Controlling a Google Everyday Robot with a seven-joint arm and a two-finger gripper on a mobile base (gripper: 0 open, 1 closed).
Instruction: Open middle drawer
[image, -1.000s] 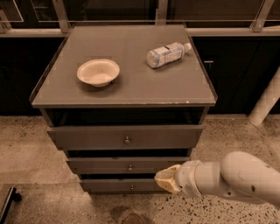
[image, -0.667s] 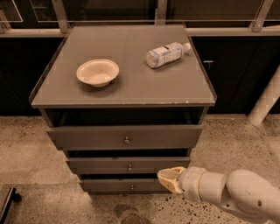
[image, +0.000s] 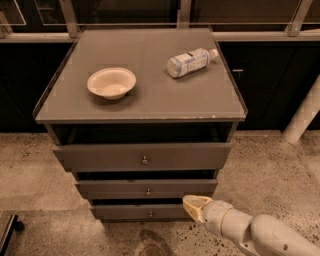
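Note:
The middle drawer (image: 146, 188) is a wide, shallow grey-brown front with a small round metal knob (image: 148, 192) at its centre, set between a taller top front and a narrower bottom front. It sits slightly out from the cabinet, with a dark gap above it. My gripper (image: 192, 205) comes in from the lower right on a white arm. Its tan tip lies just below the middle drawer's right end, level with the bottom drawer, well right of the knob.
The cabinet top (image: 145, 100) holds a white bowl (image: 111, 82) at left and a plastic bottle (image: 191, 61) lying on its side at right. The top drawer (image: 142, 156) and bottom drawer (image: 145, 212) each carry a knob. A white post (image: 304, 115) stands at right on the speckled floor.
My arm has drawn back toward the lower right and sunk a little. The gripper tip has stayed near the drawers' right end. The drawers have not moved.

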